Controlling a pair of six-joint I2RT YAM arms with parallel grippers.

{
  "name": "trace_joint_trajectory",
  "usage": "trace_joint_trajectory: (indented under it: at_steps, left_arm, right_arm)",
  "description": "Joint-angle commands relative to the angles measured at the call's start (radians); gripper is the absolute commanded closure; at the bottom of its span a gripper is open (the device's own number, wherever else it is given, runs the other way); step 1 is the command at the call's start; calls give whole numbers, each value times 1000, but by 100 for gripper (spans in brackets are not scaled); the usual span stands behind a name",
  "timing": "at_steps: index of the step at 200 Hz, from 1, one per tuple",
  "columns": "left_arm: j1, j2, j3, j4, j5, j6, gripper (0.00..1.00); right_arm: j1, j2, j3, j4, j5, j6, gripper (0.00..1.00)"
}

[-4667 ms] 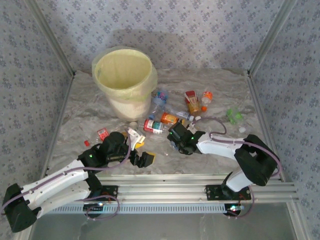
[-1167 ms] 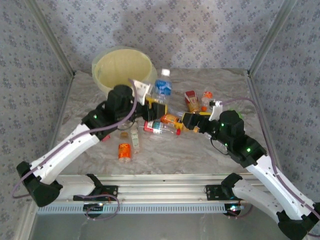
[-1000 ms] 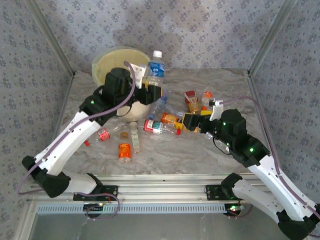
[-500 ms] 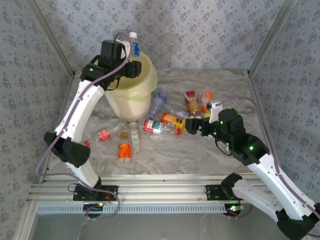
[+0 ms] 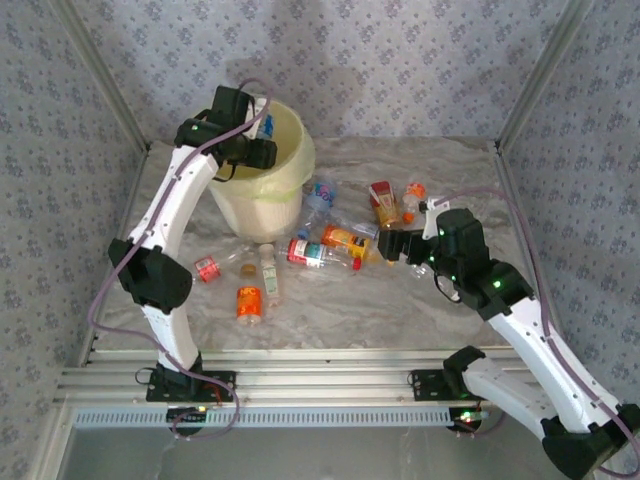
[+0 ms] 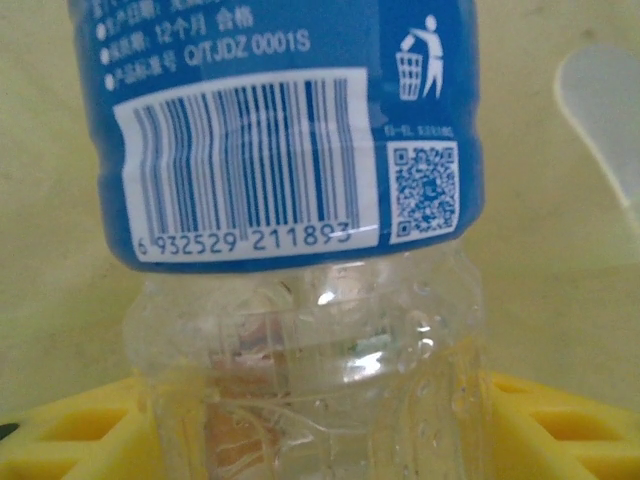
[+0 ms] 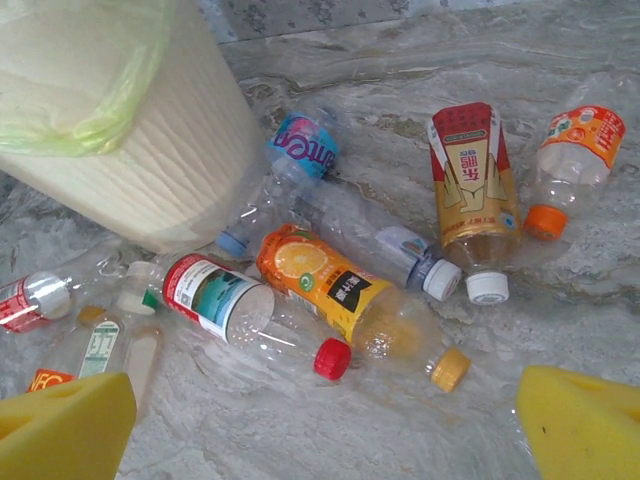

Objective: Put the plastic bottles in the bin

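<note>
Robot arms at a grey marble-patterned table (image 5: 400, 320), mid-task. The left arm reached high over the round cream-white bin (image 5: 262, 208) lined with a pale yellow bag. Its left gripper (image 5: 257, 138) held a clear plastic bottle with a blue barcode label (image 6: 290, 130). The yellow foam pads (image 6: 70, 435) touched the bottle's clear body on either side, so the jaws looked closed on it, perhaps only lightly. Pale yellow bag lay behind the bottle in the wrist view, so it seemed to hang over the bin's mouth, not yet inside.

The right gripper (image 7: 320, 425) hovered with jaws spread wide and empty above loose bottles lying on the table beside the bin. Among them were an orange-labelled bottle with a yellow cap (image 7: 345, 295) and a clear bottle with a red cap (image 7: 245, 310).

For a clean drop, the left jaws would likely need to part fully while well inside the rim. A light bottle may cling to one foam pad, and a release near the edge could bounce off or snag the folded bag.
</note>
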Motion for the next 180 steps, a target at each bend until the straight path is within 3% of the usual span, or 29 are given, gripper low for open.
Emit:
trace_joint_trajectory:
  at_steps: [1, 101, 163, 180]
  left_arm:
    - [6, -9, 11, -27, 28, 7, 33]
    - [7, -37, -8, -11, 80, -36, 16]
    - [7, -168, -41, 96, 144, -69, 7]
    - [3, -227, -77, 138, 160, -74, 1]
  right_arm:
    - [-40, 16, 4, 3, -37, -21, 1]
    - [-153, 104, -2, 36, -127, -34, 5]
    - [-188, 143, 16, 23, -159, -66, 11]
    - [-193, 169, 26, 21, -163, -67, 13]
